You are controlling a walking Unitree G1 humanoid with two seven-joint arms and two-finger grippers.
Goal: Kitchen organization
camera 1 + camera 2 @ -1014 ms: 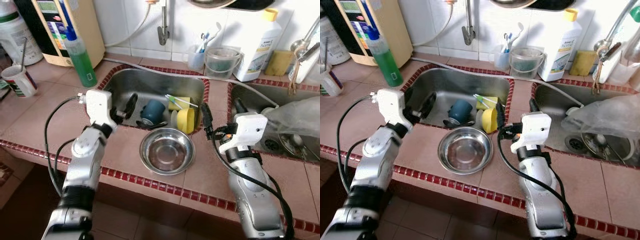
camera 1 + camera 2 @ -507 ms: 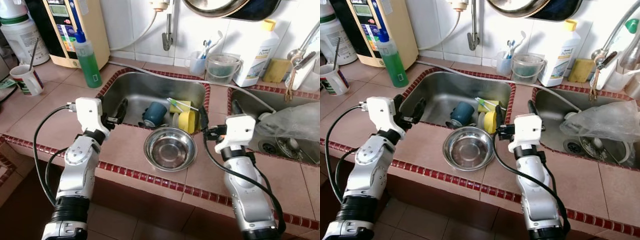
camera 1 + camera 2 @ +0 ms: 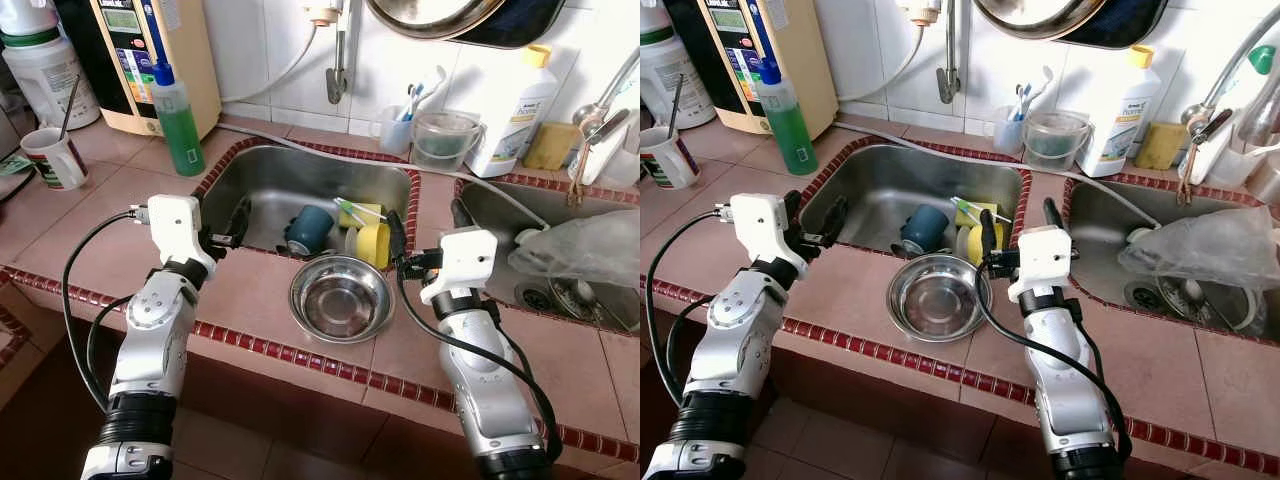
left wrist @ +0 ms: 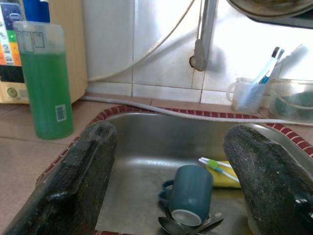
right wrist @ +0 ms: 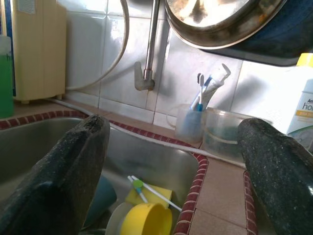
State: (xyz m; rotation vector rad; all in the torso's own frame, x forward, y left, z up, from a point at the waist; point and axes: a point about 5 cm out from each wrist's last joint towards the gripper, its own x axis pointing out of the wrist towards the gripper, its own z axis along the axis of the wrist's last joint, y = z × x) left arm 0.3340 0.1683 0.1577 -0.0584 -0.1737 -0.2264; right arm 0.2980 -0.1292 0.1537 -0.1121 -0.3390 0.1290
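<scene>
A steel bowl [image 3: 340,298] stands empty on the tiled counter, just in front of the left sink [image 3: 262,172]. In that sink lie a blue mug [image 3: 308,228] on its side, spoons [image 4: 171,226], a yellow cup [image 3: 373,243] and a yellow sponge [image 3: 357,210] with two white sticks joined by a green piece across it. My left gripper [image 3: 225,228] hovers open over the sink's front left rim, left of the bowl. Over the tile strip between the two sinks, right of the bowl, my right gripper [image 3: 1018,220] is open with nothing held.
A green soap bottle [image 3: 178,122] and a mug with a spoon [image 3: 50,158] stand at the left. A toothbrush cup [image 3: 400,120], a clear container [image 3: 440,140] and a white bottle [image 3: 515,100] line the back wall. The right sink holds a plastic bag [image 3: 585,250].
The camera has pulled back and lifted, so more of the wall shows. My right gripper has edged left toward the sink's right rim. Both grippers have stayed open.
</scene>
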